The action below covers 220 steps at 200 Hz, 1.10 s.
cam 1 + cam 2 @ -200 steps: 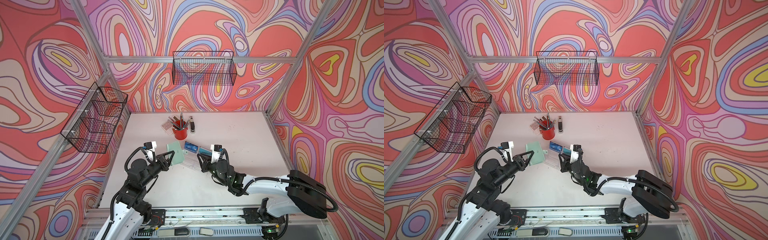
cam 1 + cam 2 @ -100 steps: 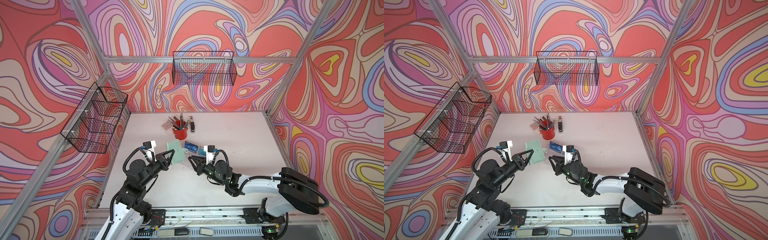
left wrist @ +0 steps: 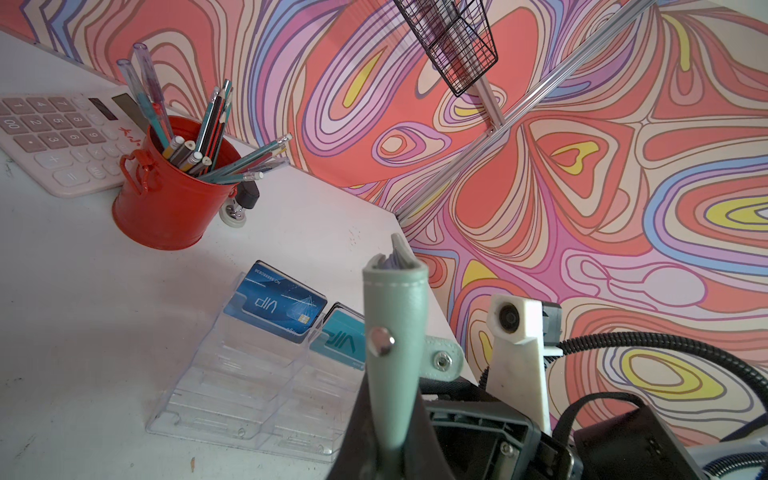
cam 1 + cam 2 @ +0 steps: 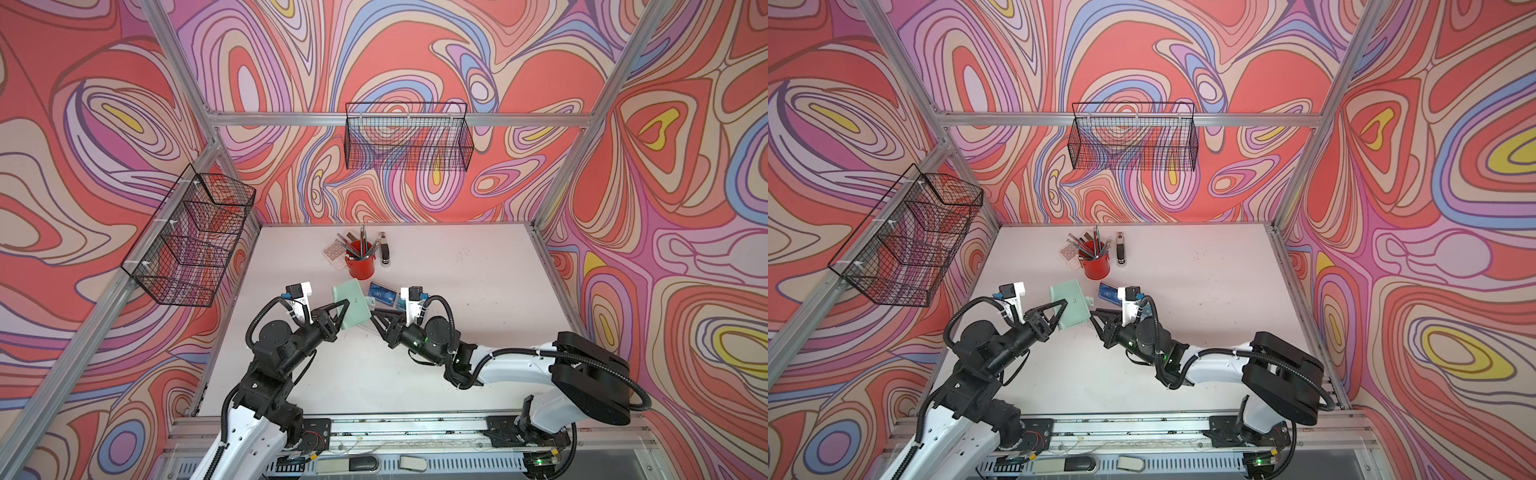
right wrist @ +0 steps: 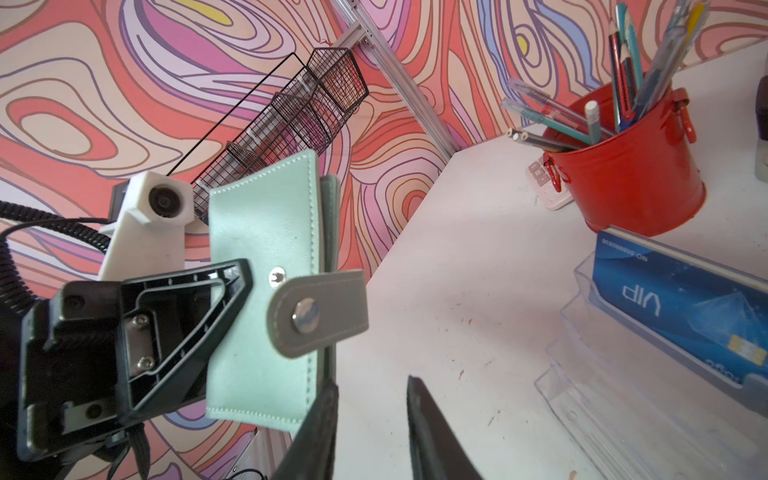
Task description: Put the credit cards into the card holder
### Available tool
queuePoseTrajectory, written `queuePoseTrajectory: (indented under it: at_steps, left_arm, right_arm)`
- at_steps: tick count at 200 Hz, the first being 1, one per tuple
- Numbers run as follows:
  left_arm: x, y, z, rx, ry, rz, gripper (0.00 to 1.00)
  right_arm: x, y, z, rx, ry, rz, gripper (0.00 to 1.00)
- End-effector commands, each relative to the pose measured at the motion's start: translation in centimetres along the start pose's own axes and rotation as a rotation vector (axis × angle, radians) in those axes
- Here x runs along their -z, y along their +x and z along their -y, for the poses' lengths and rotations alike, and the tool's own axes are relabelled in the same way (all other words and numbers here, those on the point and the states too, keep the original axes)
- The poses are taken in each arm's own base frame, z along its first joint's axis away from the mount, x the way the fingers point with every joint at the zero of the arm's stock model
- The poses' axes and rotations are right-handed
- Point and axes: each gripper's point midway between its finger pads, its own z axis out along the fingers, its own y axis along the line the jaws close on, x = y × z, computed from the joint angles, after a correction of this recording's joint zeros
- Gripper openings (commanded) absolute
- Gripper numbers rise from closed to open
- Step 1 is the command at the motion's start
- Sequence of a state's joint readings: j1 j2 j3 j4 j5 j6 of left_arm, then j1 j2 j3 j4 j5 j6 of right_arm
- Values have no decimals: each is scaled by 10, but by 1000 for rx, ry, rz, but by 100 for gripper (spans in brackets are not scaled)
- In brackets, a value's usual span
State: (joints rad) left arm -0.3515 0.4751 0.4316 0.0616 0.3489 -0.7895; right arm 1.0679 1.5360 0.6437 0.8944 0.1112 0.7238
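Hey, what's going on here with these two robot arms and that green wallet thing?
The left gripper is shut on the green card holder, holding it in the air with its snap strap undone. The right gripper is open and empty, close beside the holder. A blue card and a teal card stand in the clear stand, not yet picked up.
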Motion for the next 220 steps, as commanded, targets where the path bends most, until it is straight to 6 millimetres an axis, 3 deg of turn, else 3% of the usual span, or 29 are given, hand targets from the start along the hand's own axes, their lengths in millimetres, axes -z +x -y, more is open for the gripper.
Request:
queuePoseTrajectory:
  at_steps: [1, 75, 199, 220]
  left_arm:
    - [2, -5, 7, -14, 30, 24, 0]
    - [6, -4, 5, -19, 22, 31, 0]
    - [3, -1, 2, -23, 21, 22, 0]
    - [3, -2, 2, -23, 24, 23, 0]
  right_arm:
    - [-3, -9, -13, 1, -36, 20, 31]
    - [-4, -15, -25, 1, -77, 26, 37]
    - [3, -26, -32, 23, -72, 55, 37]
    - [3, -26, -36, 23, -87, 53, 42]
